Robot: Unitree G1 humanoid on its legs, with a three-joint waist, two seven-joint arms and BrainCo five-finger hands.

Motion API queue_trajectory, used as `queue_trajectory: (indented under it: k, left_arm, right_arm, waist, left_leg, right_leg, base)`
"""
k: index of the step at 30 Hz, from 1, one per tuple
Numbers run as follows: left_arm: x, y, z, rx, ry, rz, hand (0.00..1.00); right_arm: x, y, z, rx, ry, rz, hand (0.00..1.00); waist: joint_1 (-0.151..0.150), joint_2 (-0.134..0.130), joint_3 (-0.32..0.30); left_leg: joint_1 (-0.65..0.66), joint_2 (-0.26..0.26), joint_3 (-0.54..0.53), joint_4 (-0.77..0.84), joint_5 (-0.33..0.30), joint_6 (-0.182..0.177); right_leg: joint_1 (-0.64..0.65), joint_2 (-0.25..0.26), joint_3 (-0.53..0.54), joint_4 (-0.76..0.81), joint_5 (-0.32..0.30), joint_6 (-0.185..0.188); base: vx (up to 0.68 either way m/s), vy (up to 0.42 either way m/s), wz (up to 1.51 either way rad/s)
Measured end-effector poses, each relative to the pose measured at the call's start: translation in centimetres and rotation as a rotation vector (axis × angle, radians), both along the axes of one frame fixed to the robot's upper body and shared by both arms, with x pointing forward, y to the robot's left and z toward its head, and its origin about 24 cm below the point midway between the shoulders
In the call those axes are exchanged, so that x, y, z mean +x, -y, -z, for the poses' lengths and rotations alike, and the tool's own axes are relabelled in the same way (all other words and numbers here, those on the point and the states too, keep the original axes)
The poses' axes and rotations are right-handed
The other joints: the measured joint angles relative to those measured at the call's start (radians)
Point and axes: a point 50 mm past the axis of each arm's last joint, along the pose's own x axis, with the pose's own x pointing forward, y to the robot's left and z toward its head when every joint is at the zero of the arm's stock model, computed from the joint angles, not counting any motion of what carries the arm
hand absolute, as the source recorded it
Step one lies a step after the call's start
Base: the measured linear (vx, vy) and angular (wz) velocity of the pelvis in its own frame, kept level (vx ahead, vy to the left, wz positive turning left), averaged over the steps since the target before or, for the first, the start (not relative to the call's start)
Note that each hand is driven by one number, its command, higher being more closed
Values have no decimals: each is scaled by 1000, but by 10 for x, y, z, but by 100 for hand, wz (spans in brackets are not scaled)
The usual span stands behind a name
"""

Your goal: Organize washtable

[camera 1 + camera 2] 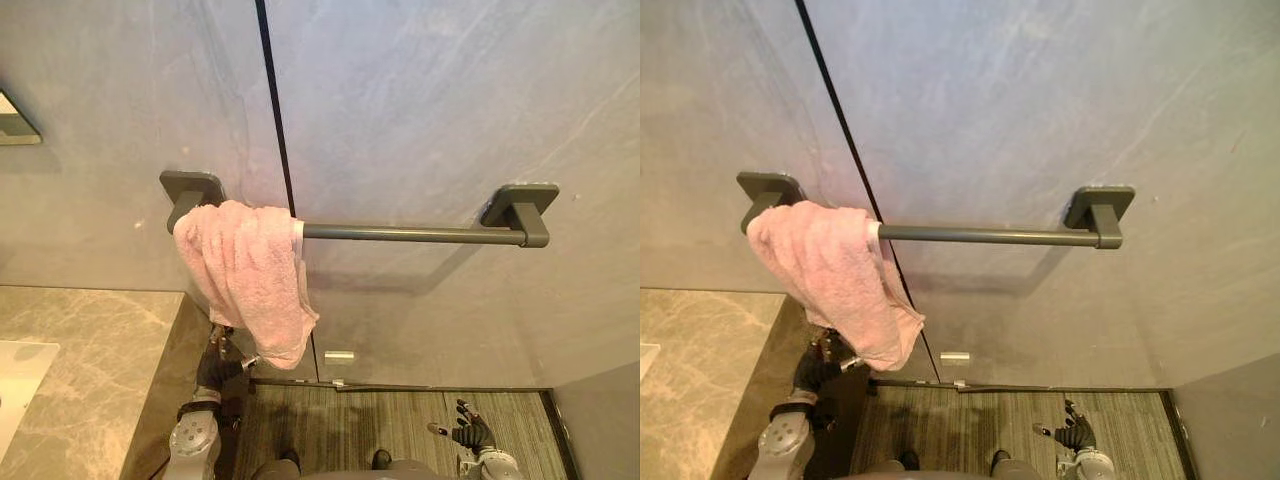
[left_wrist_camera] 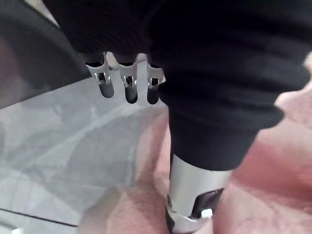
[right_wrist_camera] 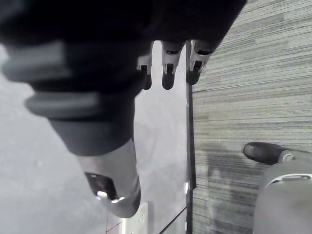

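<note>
pink towel [image 1: 250,272] hangs bunched on the bar [image 1: 410,233] just above the released left hand [image 1: 220,360]. hanging looks done; next, spread it flat.

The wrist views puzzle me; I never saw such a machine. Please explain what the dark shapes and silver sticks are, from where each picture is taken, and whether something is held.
This is a humanoid robot. The eye views come from its head camera: a pink towel hangs over the left end of a dark wall bar, near a marble counter. Each wrist view comes from a camera on that arm: the dark shape is the hand's cover, the silver sticks are fingers. The left robot hand is just below the towel, the right robot hand over the striped floor. Both are open, holding nothing.
</note>
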Motion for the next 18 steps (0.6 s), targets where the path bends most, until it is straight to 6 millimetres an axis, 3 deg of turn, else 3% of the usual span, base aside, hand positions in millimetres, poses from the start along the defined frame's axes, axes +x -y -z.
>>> queue_trajectory:
  k: [7, 18]
  left_arm:
    - [5, -2, -20, 22, 100, -28, 0]
    - [1, -14, -28, -4, 151, -124, 0]
  right_arm:
    - [-1, 1, 0, -2, -1, -1, 0]
    - [1, 3, -1, -10, 3, -6, 0]
  waist:
    - [18, -1, -1]
    - [21, -7, -5]
  left_leg:
    - [3, 0, -8, 3, 0, 0]
    - [4, -3, -28, 6, 3, 1]
  right_leg:
    - [6, -1, -6, 2, 0, 0]
    - [12, -3, -22, 1, -1, 1]
  base:
    - [-7, -2, 1]
    - [-23, -6, 5]
